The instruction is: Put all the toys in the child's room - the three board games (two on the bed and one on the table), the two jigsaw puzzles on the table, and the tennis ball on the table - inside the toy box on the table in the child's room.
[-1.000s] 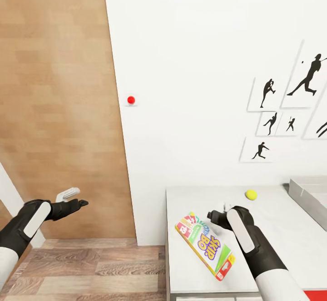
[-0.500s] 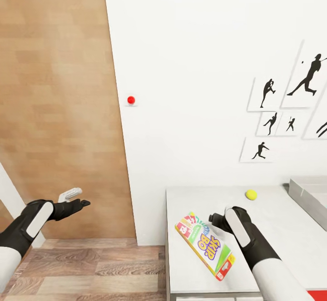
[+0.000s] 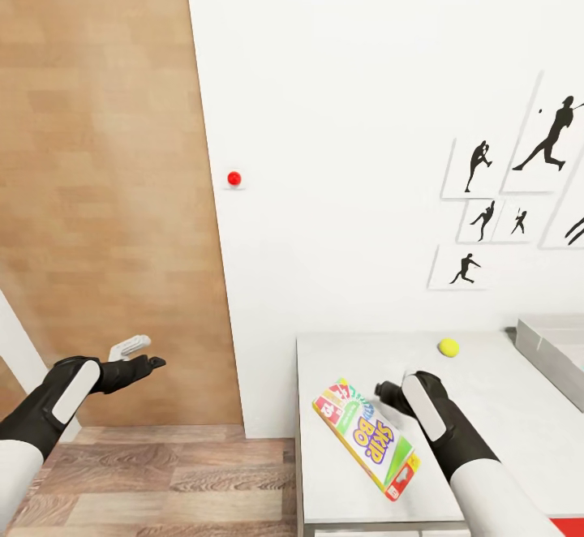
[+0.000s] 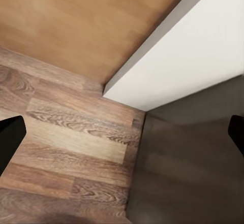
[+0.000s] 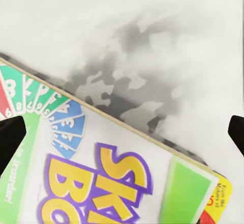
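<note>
Right gripper (image 3: 388,392) sat low in the head frame, centre-right, just past the upper right edge of the board game (image 3: 367,437). Fingers spread wide: in the right wrist view the tips were at both frame edges, nothing between them, box cover (image 5: 107,178) under the camera. Left gripper (image 3: 134,355) hung at lower left over the wood floor (image 3: 162,480), also spread apart and empty.

Judged step: closing in on the game box for a pick. To do it well: the box lay flat and skewed on the table (image 3: 487,391), so line the jaws across its short width, come down on an edge rather than the flat face, and overhang it off the table's near edge if the jaws can't get under.

Count in view:
- 1 board game, lower centre
- 1 tennis ball (image 3: 448,347), centre-right, apart from the box
- 1 toy box (image 3: 551,342), clipped at right edge
- 6 silhouette pictures (image 3: 487,221), one cut off
</note>
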`<state>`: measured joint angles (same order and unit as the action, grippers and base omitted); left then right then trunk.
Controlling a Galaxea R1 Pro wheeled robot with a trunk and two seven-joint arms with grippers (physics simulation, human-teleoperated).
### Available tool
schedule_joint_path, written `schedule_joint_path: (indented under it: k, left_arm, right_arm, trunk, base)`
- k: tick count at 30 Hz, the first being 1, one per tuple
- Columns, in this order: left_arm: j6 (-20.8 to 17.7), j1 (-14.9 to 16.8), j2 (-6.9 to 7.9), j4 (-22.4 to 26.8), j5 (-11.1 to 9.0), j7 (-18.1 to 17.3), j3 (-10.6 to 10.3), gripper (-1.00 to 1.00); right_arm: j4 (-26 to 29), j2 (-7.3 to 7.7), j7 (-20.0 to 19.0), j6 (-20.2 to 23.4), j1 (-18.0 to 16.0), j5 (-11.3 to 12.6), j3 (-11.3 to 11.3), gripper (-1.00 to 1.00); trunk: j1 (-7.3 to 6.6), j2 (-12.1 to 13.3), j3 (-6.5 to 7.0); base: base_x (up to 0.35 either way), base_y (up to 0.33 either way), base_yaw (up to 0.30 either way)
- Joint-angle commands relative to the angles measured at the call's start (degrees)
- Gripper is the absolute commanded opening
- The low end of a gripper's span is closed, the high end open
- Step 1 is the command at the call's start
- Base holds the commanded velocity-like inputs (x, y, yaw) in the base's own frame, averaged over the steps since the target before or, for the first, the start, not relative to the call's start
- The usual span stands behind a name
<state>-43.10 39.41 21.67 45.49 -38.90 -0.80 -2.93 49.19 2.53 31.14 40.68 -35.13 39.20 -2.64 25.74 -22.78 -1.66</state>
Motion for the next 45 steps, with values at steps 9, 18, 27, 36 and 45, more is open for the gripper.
schedule_joint_path:
  k: [9, 18, 27, 36, 45]
  left_arm:
    - [-0.14, 0.06, -0.04, 0.04, 0.06, -0.08, -0.14, 1.00]
    - [-0.14, 0.06, -0.05, 0.04, 0.06, -0.08, -0.14, 1.00]
    - [-0.14, 0.06, -0.17, 0.04, 0.06, -0.08, -0.14, 1.00]
    - [-0.14, 0.06, -0.22, 0.04, 0.12, -0.11, -0.14, 1.00]
    - [-0.14, 0.06, -0.23, 0.04, 0.14, -0.17, -0.19, 1.00]
  right_arm:
    - [-0.21, 0.77, 0.51, -0.63, -0.11, 0.61, -0.26, 1.00]
    - [-1.36, 1.27, 0.41, -0.31, -0.53, 0.74, -0.25, 1.00]
    - [-10.16, 2.17, -5.90, 0.04, -4.75, 0.73, -0.36, 1.00]
    - [-12.47, 4.35, -10.86, 0.08, -5.82, 0.82, -0.67, 1.00]
    - [-12.72, 4.85, -11.42, 1.15, -5.91, 0.91, -0.68, 1.00]
  trunk:
    - [0.04, -0.14, -0.14]
    - [0.04, -0.14, -0.14]
    - [0.04, -0.14, -0.14]
    - [0.04, -0.14, -0.14]
    - [0.04, -0.14, -0.14]
  base:
    - [0.000, 0.005, 0.000]
    - [0.000, 0.052, 0.000]
    - [0.000, 0.004, 0.000]
    - [0.000, 0.000, 0.000]
    - [0.000, 0.000, 0.000]
